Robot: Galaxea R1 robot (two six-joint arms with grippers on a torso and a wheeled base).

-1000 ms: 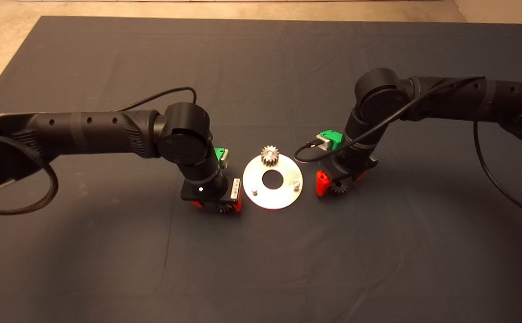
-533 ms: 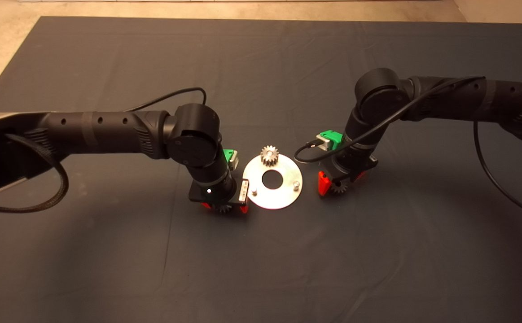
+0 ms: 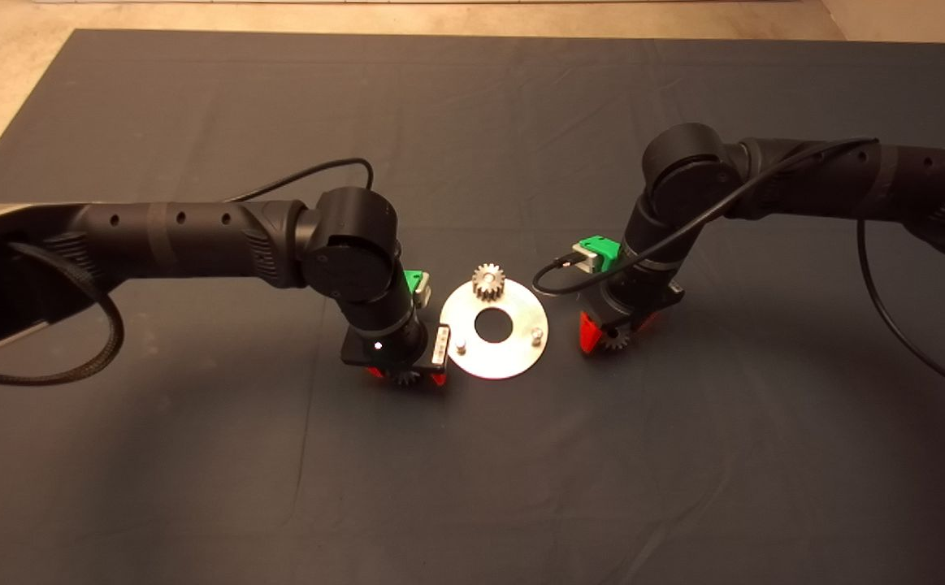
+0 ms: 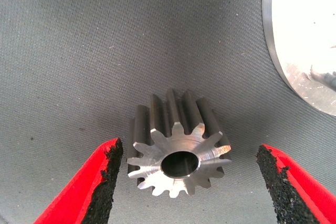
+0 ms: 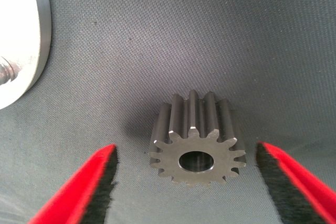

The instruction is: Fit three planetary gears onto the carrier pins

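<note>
The planetary gears are split three ways in the head view: one gear [image 3: 488, 282] already sits on the pin at the far side of the disc [image 3: 513, 357], one lies on the mat under the left pincer [image 3: 406, 376], and one lies under the right pincer [image 3: 607, 338]. The disc rests near the middle of the counter, with two carrier pins bare: the left pin [image 3: 461, 347] and the right pin [image 3: 536, 332]. So the step in hand looks like the pick-up of the second and third gears, with both arms set low beside the disc, one on each side.

In the left wrist view the left pincer [image 4: 189, 182] stands part open, its pads [image 4: 107, 182] on either side of the left gear [image 4: 178, 153] and clear of its teeth. The gear lies flat on the mat, bore upward, with the disc's edge [image 4: 278, 72] near.

In the right wrist view the right pincer [image 5: 186, 182] is part open and closing round the right gear [image 5: 197, 142], not touching it; the disc's rim [image 5: 39, 30] shows to one side.

The next move probably calls for closing squarely across the teeth so the gear lifts level, then lining the bore up over a bare pin.

Compared with a second ago, the left arm has moved closer to the disc and the right pincer has shifted slightly; over the last half second little has changed.
</note>
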